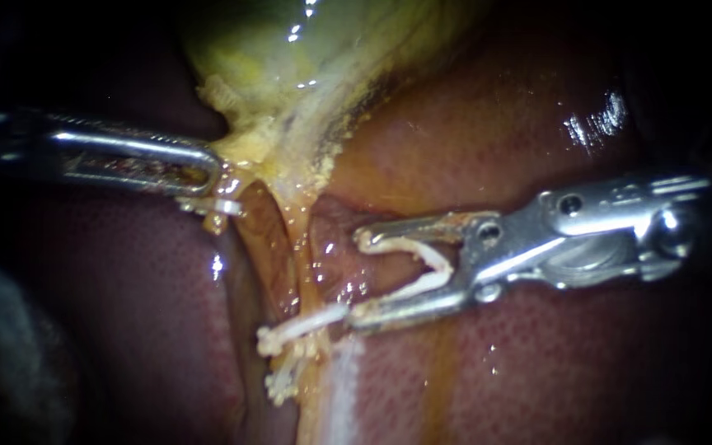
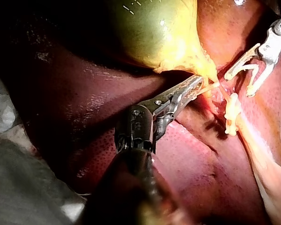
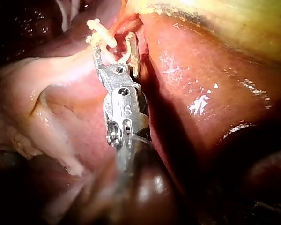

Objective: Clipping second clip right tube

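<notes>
Tube and clips are the small stuff, so biggest first: liver is the bed all round the gallbladder, whose tapered end my left instrument has clamped, I reckon to keep the tube below the gallbladder stretched and lifted clear; my right instrument sits just beside that tube, jaws wide but gripping an open clip from both sides, so it's loaded and not yet around anything. Farther from the gallbladder a placed clip crosses the tube; guessing the new one goes on the gallbladder side of it.
</notes>
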Action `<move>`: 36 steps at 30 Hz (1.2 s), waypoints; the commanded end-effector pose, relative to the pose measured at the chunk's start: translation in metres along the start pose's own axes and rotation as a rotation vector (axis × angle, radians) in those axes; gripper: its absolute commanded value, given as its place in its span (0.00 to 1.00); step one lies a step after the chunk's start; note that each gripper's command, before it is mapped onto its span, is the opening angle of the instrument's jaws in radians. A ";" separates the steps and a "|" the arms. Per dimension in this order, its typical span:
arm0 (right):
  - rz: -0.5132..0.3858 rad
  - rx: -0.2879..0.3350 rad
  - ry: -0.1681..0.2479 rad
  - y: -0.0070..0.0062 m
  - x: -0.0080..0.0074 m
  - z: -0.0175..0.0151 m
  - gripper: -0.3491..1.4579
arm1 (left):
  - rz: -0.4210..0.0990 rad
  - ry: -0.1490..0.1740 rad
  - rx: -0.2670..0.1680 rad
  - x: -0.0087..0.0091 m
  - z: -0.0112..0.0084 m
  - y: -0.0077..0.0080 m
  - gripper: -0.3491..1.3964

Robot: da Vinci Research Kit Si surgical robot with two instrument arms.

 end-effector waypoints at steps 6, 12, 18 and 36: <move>0.053 0.024 0.035 0.0008 -0.0001 0.0030 0.46 | 0.000 0.001 0.002 -0.0001 0.0002 0.0001 0.00; 0.122 0.045 0.093 0.0012 0.0002 0.0051 0.46 | 0.000 0.001 0.003 -0.0001 0.0003 0.0001 0.00; 0.165 0.091 0.167 0.0009 0.0001 0.0056 0.46 | 0.000 0.001 0.003 -0.0001 0.0004 0.0001 0.00; 0.147 0.274 0.173 -0.0037 0.0023 0.0053 0.42 | 0.000 0.002 0.004 -0.0001 0.0004 0.0001 0.00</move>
